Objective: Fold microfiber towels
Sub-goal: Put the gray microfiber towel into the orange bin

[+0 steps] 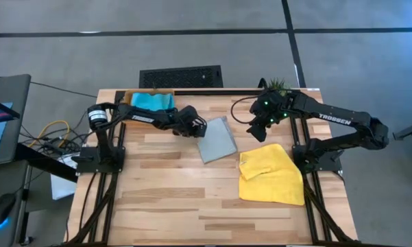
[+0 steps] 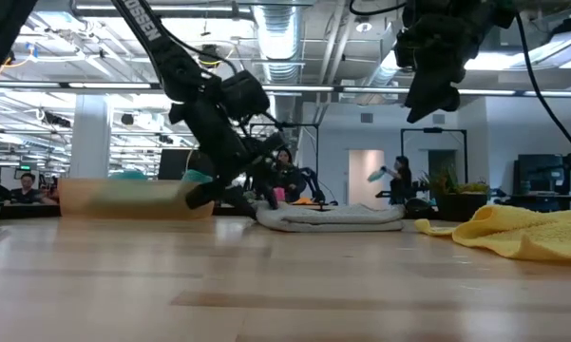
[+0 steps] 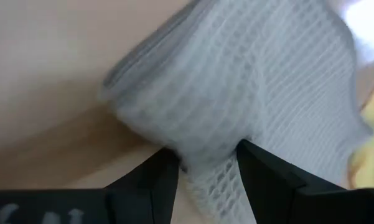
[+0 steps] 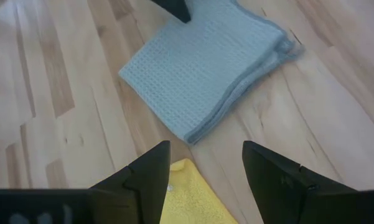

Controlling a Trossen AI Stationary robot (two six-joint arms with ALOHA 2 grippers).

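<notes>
Your left gripper [image 1: 204,126] low at table's 12 o'clock, fingers part open at edge of folded pale grey waffle-weave microfiber towel [image 1: 217,140], which lies flat on wooden table [image 1: 171,192].

Your right gripper [image 1: 259,130] hangs above table toward 2 o'clock, fingers spread, empty.

Crumpled yellow microfiber towel [image 1: 271,175] sits at 4 o'clock.

Blue towel [image 1: 153,101] rests in shallow orange tray [image 1: 129,97] at 11 o'clock.
</notes>
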